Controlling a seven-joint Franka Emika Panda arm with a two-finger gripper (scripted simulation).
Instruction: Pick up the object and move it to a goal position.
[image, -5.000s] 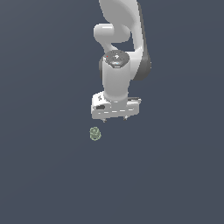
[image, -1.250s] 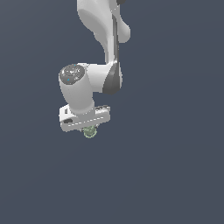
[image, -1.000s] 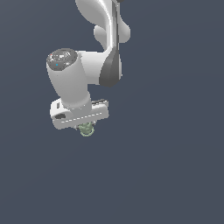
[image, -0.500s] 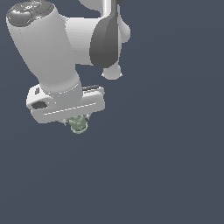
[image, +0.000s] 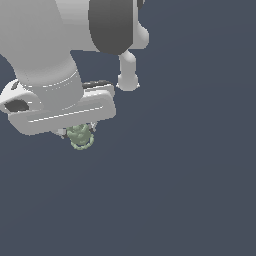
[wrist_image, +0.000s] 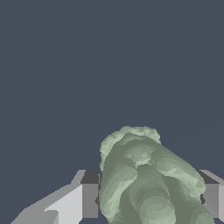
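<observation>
With the object (image: 80, 136) pinched between the closed fingers (wrist_image: 89, 200) of the gripper (image: 77, 134) and hanging under the hand above the dark floor, the carry looks under way, calling next for steady travel to the goal.

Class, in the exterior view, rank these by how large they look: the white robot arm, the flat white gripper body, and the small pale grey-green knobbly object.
1. White robot arm, largest, though it is nearest the camera, which inflates it.
2. Flat white gripper body.
3. Pale grey-green knobbly object, smallest, held beneath the gripper.
</observation>
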